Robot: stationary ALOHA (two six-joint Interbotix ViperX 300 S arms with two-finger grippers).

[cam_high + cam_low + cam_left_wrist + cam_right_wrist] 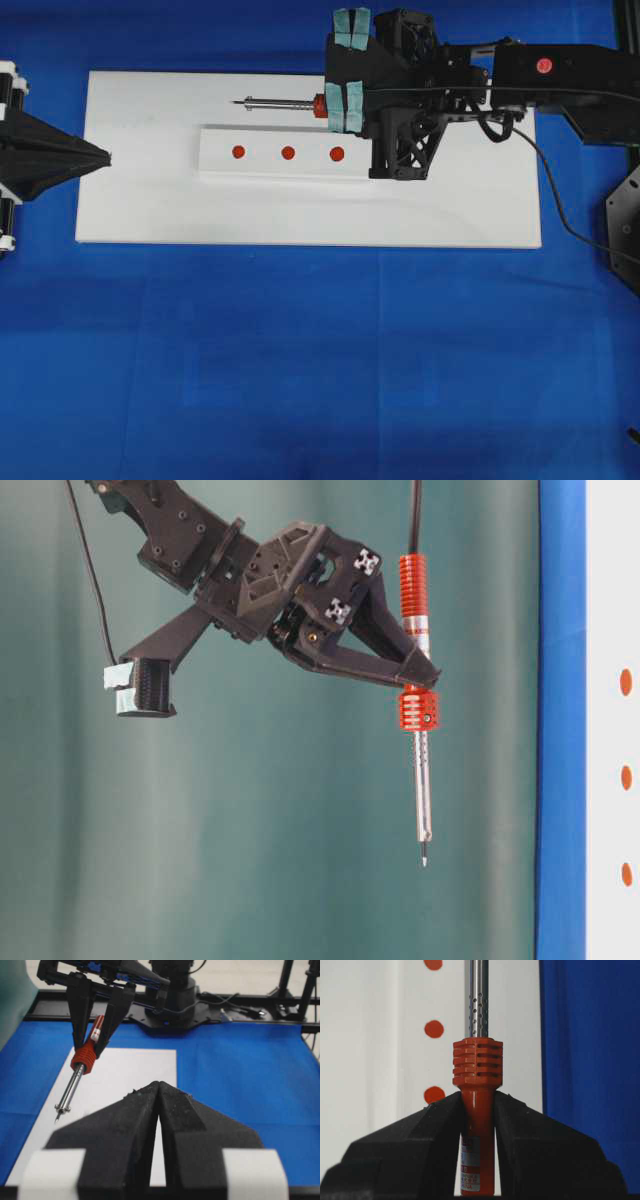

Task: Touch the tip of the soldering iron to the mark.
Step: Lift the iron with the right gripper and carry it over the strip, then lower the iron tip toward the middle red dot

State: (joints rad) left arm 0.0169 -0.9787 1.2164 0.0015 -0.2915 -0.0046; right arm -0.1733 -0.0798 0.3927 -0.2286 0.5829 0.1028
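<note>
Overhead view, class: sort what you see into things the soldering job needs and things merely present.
Needed:
soldering iron
its tip
right hand gripping the iron
red marks on the white strip

Merely present:
left hand, shut
white board
blue cloth

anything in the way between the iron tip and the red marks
Nothing visible. The right tool holds the iron above the white board, its tip off to one side of the strip with three red marks. Only bare board lies between them. The left tool sits shut at the board's far end.
</note>
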